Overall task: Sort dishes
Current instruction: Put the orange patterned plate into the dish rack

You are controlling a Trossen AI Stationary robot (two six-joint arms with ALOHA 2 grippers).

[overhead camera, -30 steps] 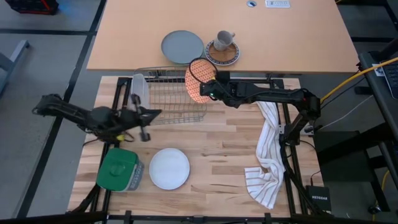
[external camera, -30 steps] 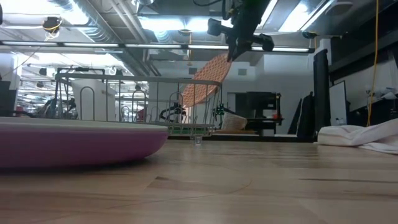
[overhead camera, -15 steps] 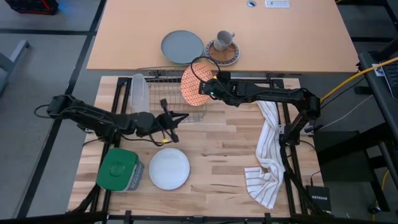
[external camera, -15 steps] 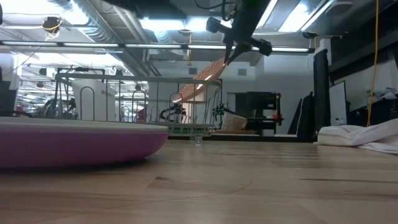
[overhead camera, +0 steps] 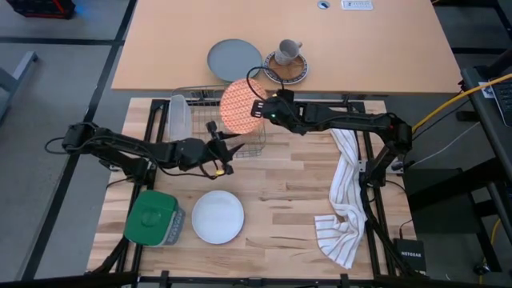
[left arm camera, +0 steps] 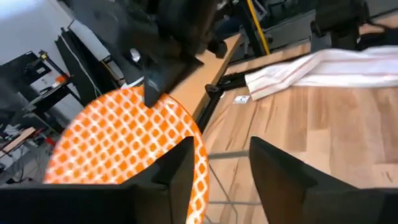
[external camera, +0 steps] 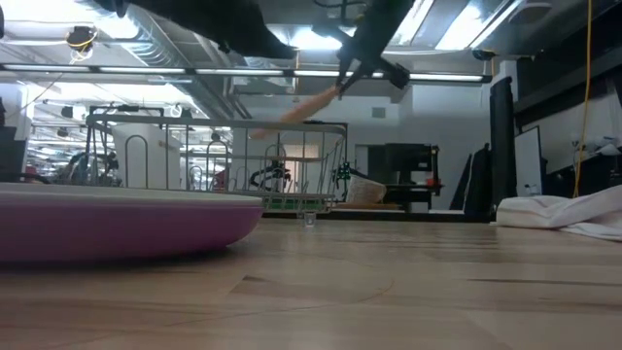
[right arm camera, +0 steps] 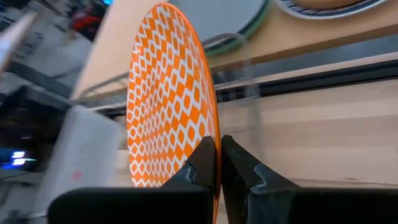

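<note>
The right gripper (overhead camera: 258, 110) was clamped on the edge of the orange plate (overhead camera: 239, 106). It held the plate up in the air over the wire rack (overhead camera: 210, 128), above the rack's right end. In the high view the plate's patterned face showed almost full and round. In the low view the plate (external camera: 292, 109) was seen edge-on, slanting, above the top bar of the rack (external camera: 219, 160). In the right wrist view the two dark fingers (right arm camera: 202, 163) were pressed close together with the plate's rim (right arm camera: 169, 99) between them.

The left gripper (overhead camera: 227, 150) was just in front of the rack, below the orange plate. Its fingers (left arm camera: 176, 174) stood apart with nothing between them, and the orange plate (left arm camera: 121, 146) showed close ahead of them.

The white plate (overhead camera: 218, 216) lay flat near the front of the wooden table (overhead camera: 288, 204), beside a green box (overhead camera: 152, 219). The purple plate (external camera: 117, 224) lay flat close to the low camera. A pale bin (overhead camera: 178, 117) stood at the rack's left end. A striped cloth (overhead camera: 344, 200) lay on the right side of the table.
</note>
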